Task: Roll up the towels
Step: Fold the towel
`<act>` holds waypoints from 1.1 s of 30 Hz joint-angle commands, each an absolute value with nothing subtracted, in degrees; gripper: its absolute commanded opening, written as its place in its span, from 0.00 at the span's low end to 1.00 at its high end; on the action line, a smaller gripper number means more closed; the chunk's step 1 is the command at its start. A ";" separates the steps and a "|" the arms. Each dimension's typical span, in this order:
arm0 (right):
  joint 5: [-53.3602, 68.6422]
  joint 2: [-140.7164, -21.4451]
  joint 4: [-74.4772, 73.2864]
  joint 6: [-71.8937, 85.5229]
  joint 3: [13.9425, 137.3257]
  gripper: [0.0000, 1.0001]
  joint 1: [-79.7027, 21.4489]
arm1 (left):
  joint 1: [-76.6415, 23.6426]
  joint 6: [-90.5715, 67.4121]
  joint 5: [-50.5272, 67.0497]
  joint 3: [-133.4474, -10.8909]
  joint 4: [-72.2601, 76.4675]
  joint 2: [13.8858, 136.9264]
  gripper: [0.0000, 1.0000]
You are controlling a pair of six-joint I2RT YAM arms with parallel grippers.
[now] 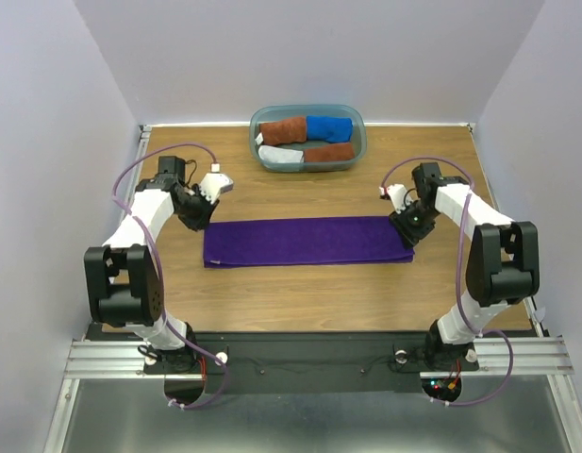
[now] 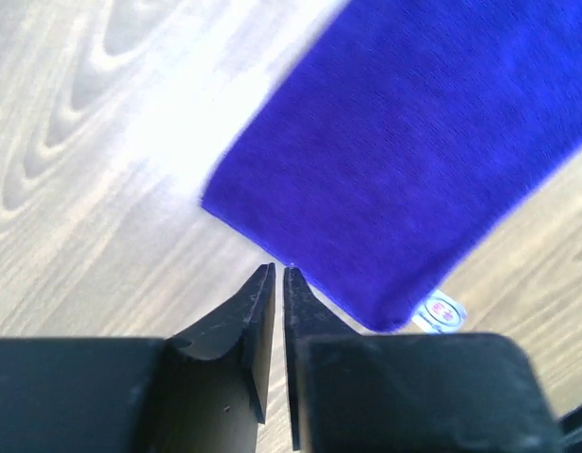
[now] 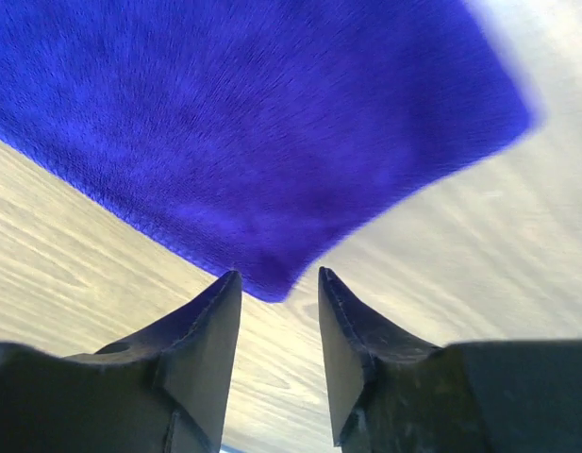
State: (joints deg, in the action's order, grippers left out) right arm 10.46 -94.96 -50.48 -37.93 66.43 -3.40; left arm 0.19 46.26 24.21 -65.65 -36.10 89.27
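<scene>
Purple towel (image 1: pixel 307 242) flat, roll not begun. Left fingers (image 2: pixel 256 307) near-closed, empty, at its end; right fingers (image 3: pixel 207 326) apart astride a corner. Next: pinch, curl.

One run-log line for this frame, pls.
phase: pre-roll | purple towel: flat, unrolled | left tool: shut, at its left end | right tool: open, at right-end corner | tub: rolled towels inside

Teal-grey plastic tub (image 1: pixel 307 109) at far ctr edge of wood table (image 1: pixel 300 293)

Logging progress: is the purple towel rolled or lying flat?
Flat: the purple towel lies as a long strip on the table, neither end rolled.
</scene>
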 commanded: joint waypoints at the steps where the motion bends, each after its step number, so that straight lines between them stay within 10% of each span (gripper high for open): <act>1: 12.30 -97.72 -50.98 -37.79 64.08 0.42 -3.16 | -1.49 50.88 26.37 -60.74 -40.08 88.68 0.18; 16: 12.12 -98.09 -51.41 -35.60 63.01 0.42 -2.03 | -2.20 53.70 20.47 -51.32 -36.47 87.37 0.16; 24: 21.79 -95.80 -58.89 -26.03 75.49 0.55 6.94 | -2.20 49.15 25.40 -58.00 -38.94 80.69 0.53; 33: 24.70 -99.75 -55.73 -14.86 73.30 0.50 8.35 | -2.20 42.28 26.63 -59.85 -31.02 74.44 0.56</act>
State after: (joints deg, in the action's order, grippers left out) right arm 21.78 -98.65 -56.62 -20.82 73.97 8.91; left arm -2.15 45.84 24.47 -57.36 -33.71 76.27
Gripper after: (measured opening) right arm 0.510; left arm 0.552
